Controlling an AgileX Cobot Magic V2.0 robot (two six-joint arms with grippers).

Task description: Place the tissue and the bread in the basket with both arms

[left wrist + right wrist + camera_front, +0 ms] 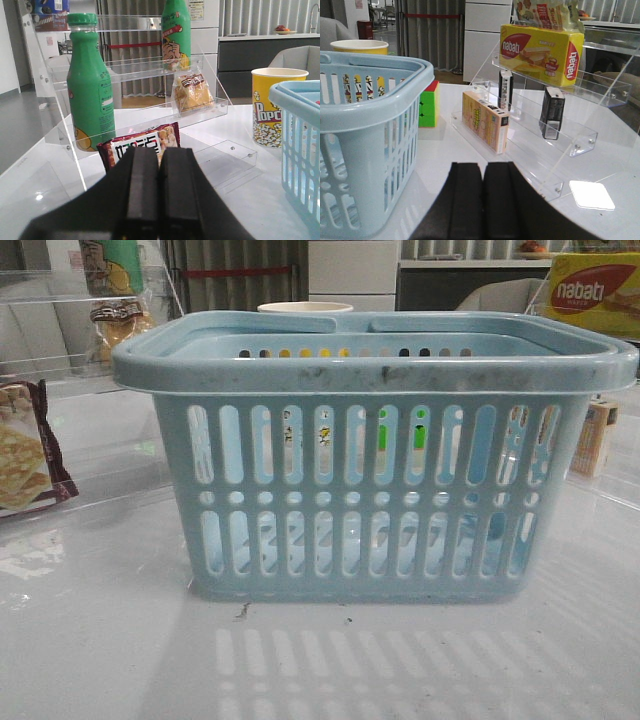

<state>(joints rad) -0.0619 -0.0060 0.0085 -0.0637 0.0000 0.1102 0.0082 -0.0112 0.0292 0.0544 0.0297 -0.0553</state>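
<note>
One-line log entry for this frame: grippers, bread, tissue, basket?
left gripper shut, empty | right gripper shut, empty | bread on shelf | tissue on shelf | basket not loaded yet

Counter [100, 640] was white and glossy. Basket [370, 455] sat on it at centre. Popcorn cup [272, 107] and Rubik's cube [429, 104] stood behind the basket. Clear acrylic racks sat on either side: left rack [220, 152], right rack [580, 142].

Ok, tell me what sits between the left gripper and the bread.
In the left wrist view, a red snack bag lies between the shut left gripper and the bread, which sits higher on the clear shelf.
</note>
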